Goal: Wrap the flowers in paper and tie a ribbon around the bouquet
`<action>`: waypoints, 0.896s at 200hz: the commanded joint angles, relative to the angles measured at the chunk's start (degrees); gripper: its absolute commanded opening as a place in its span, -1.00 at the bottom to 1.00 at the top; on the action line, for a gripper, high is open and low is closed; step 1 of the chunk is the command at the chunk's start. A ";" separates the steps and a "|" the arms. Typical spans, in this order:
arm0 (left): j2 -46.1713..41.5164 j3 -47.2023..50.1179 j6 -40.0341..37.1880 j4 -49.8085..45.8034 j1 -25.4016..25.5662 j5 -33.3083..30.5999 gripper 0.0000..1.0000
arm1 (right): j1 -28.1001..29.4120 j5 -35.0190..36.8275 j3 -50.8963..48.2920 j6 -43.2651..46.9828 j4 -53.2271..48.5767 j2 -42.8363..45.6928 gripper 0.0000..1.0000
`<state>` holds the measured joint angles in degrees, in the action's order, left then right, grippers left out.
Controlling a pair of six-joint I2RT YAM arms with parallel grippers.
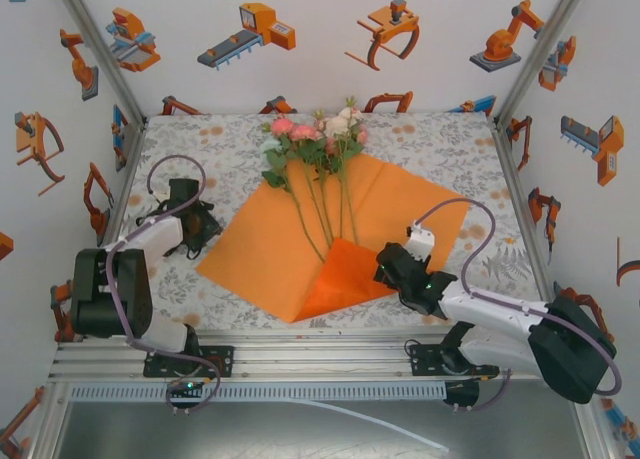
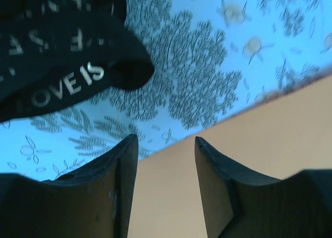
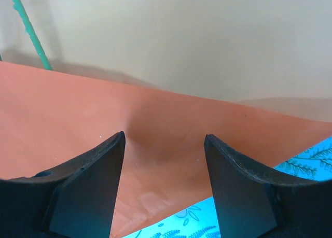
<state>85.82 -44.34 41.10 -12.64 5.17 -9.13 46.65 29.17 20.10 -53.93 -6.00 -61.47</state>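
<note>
One fold in, judging by the layout: working on the wrapping step, with tying not yet begun. Seeing the paper [image 1: 400, 204] lying spread as a diamond on the tablecloth [image 1: 200, 139], carrying the flowers [image 1: 320, 144] down its middle, blooms at the far corner and stems running toward the near one. Noting the near corner [image 1: 345, 274] turned up over the stem ends.

Finding the right gripper [image 3: 165, 137] just beside that flap, on its right, holding its fingers well apart over the orange fold and clamping nothing. Catching one green stem [image 3: 31, 36] at the upper left of the right wrist view.

Finding the left gripper [image 2: 166, 142] at the paper's left edge, keeping a middling gap between its fingers and gripping nothing. Spotting the ribbon [image 2: 57, 56] bunched in a black heap just beyond, showing pale lettering.

Judging the next move as bringing one side of the sheet over the stems: sliding a finger under the edge, pinching it without crushing it, then sweeping it across while keeping the stems from rolling. Expecting the thin sheet to spring back unless held down, so probably needing the other arm for pinning the fold. Leaving the ribbon until after forming the cone.
</note>
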 commanded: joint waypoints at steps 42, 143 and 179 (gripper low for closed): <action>-20.07 3.26 6.72 -19.52 6.76 -8.15 0.13 | 0.09 -21.35 4.92 16.85 -2.23 8.65 0.28; -23.08 9.39 6.34 -20.47 16.04 -1.30 -0.14 | 3.51 -27.73 18.00 20.07 14.24 -21.05 0.23; -20.86 6.54 9.05 -25.91 15.21 -9.55 -0.09 | 3.48 -17.32 22.15 15.19 15.93 -29.42 0.22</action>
<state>64.38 -35.22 47.79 -33.52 20.99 -11.16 50.04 2.07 38.28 -34.52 7.03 -86.39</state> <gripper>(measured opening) 0.456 0.615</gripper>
